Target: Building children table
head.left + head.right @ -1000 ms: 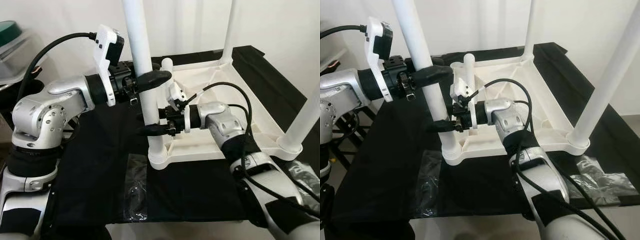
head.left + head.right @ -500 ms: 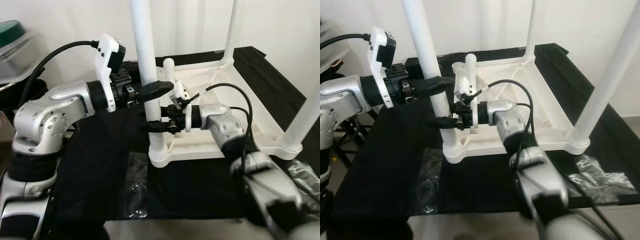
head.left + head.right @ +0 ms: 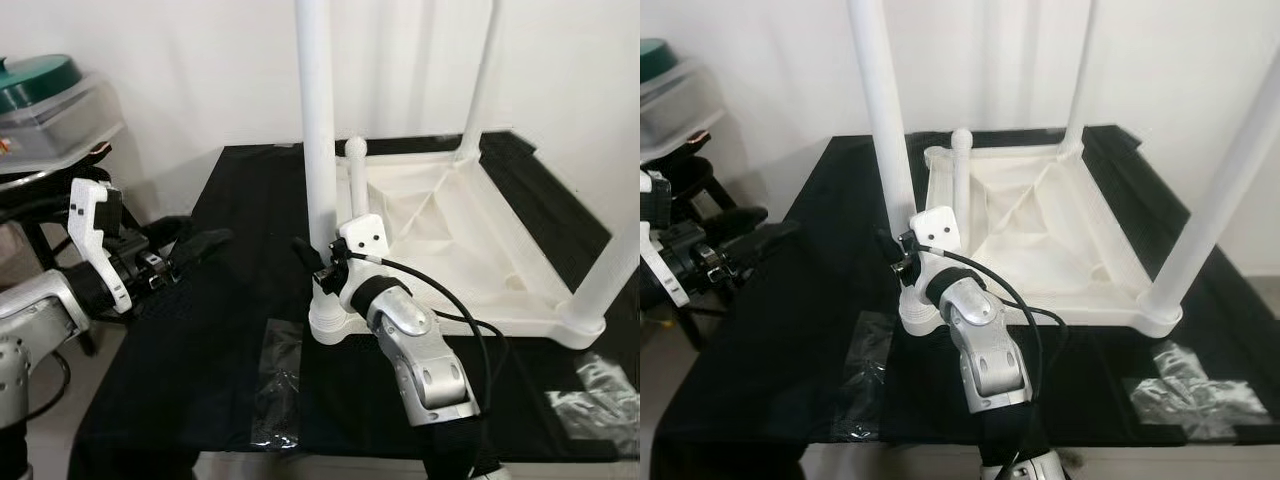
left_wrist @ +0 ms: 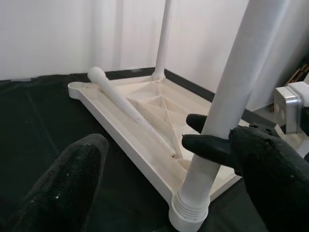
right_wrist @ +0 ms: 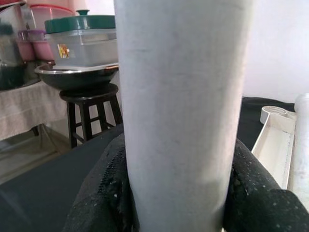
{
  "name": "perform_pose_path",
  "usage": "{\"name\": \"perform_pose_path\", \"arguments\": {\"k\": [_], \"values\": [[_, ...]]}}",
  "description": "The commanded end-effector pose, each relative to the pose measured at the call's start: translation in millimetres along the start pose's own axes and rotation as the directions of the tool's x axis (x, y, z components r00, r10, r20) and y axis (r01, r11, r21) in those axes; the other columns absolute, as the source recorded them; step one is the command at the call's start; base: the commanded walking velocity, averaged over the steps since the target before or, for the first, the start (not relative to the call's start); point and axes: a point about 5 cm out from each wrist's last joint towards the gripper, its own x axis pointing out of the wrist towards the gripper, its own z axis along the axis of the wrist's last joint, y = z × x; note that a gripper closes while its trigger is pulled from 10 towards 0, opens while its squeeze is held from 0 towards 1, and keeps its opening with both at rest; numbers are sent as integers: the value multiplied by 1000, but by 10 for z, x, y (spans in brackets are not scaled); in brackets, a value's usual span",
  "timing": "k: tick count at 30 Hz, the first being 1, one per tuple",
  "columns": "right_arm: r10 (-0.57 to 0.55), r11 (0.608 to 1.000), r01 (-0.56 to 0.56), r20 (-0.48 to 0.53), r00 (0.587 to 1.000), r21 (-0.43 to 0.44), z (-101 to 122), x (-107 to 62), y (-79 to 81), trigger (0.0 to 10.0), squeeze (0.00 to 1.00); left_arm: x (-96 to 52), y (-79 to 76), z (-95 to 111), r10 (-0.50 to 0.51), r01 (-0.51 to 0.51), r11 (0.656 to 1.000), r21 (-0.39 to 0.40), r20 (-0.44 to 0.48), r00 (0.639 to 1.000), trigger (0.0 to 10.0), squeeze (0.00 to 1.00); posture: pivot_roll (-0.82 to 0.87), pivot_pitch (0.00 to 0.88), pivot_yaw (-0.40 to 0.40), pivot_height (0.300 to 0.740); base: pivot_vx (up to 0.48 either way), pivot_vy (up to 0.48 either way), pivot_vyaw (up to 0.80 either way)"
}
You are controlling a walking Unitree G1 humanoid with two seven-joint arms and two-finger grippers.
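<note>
The right claw (image 3: 318, 262) clamped the stiff, light-looking white leg (image 3: 318, 150) just above its corner socket, a sound hold, while the left claw (image 3: 190, 248) hung apart, well clear.

**Item count: work surface and surroundings**

- White tabletop (image 3: 470, 240), upturned: 1
- White table legs standing in corner sockets: 3 ( (image 3: 318, 130), (image 3: 478, 85), (image 3: 618, 250))
- Loose white leg (image 4: 130, 112) lying in the frame: 1
- Black cloth (image 3: 240, 300): 1
- Grippers: 2, left gripper (image 3: 200, 243) and right gripper (image 3: 312, 258)
- Dark stool (image 5: 91, 108): 1
- Green-lidded container (image 5: 87, 38): 1
</note>
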Motion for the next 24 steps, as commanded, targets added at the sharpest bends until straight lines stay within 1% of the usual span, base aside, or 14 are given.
{"name": "perform_pose_path", "arguments": {"k": [1, 3, 4, 5, 6, 7, 8, 9, 12, 13, 16, 17, 21, 24], "values": [[-46, 994, 67, -223, 974, 87, -415, -20, -47, 9020, 0, -94, -33, -64, 37, -37, 999, -10, 23, 999, 10000, 1000, 30, 44, 67, 740, 0, 0, 0], [-46, 994, 67, -223, 974, 87, -415, -20, -47, 9020, 0, -94, -33, -64, 37, -37, 999, -10, 23, 999, 10000, 1000, 30, 44, 67, 740, 0, 0, 0], [-60, 992, 84, -225, 972, 96, -391, -33, -65, 10000, 0, -133, -42, -106, 55, -54, 998, -19, 23, 998, 10000, 1000, 30, 44, 67, 740, 0, 0, 0], [-60, 992, 84, -225, 972, 96, -391, -33, -65, 10000, 0, -133, -42, -106, 55, -54, 998, -19, 23, 998, 10000, 1000, 30, 44, 67, 740, 0, 0, 0], [-3, 991, 28, -186, 983, 130, -304, -18, -111, 10000, 573, -187, -50, -256, 108, -108, 994, -22, -5, 994, 10000, 875, 28, 41, 70, 740, 0, 0, 0], [-3, 991, 28, -186, 983, 130, -304, -18, -111, 10000, 573, -187, -50, -256, 108, -108, 994, -22, -5, 994, 10000, 875, 28, 41, 70, 740, 0, 0, 0], [49, 990, -29, -138, 989, 140, -167, -19, -160, 10000, 1000, -238, -82, -434, 159, -160, 987, -19, -47, 986, 10000, 0, 33, 41, 66, 740, 0, 0, 0], [210, 971, -202, -54, 976, 128, 55, -3, -238, 10000, 1000, -263, -144, -672, 208, -209, 978, -1, -100, 973, 10000, 0, 41, 39, 55, 740, 0, 0, 0], [210, 971, -202, -54, 976, 128, 55, -3, -238, 10000, 1000, -263, -144, -672, 208, -209, 978, -1, -100, 973, 10000, 0, 41, 39, 55, 740, 0, 0, 0], [361, 931, -360, 6, 933, 65, 250, 1, -328, 10000, 0, -268, -214, -870, 254, -255, 967, 9, -127, 959, 10000, 0, 49, 37, 50, 740, 0, 0, 0], [626, 777, -626, -23, 780, -72, 441, 12, -484, 10000, 0, -221, -382, -1198, 301, -295, 954, 63, -172, 938, 10000, 0, 58, 32, 37, 740, 0, 0, 0], [626, 777, -626, -23, 780, -72, 441, 12, -484, 10000, 0, -221, -382, -1198, 301, -295, 954, 63, -172, 938, 10000, 0, 58, 32, 37, 740, 0, 0, 0], [738, 659, -745, -108, 667, -104, 463, 114, -529, 10000, 0, -151, -574, -1499, 315, -306, 949, 71, -227, 922, 10000, 0, 70, 22, 24, 740, 0, 0, 0], [751, 646, -760, -118, 650, -78, 498, 192, -545, 10000, 0, -131, -689, -1588, 303, -284, 953, 109, -247, 921, 10000, 0, 77, 21, 17, 740, 0, 0, 0]]}}
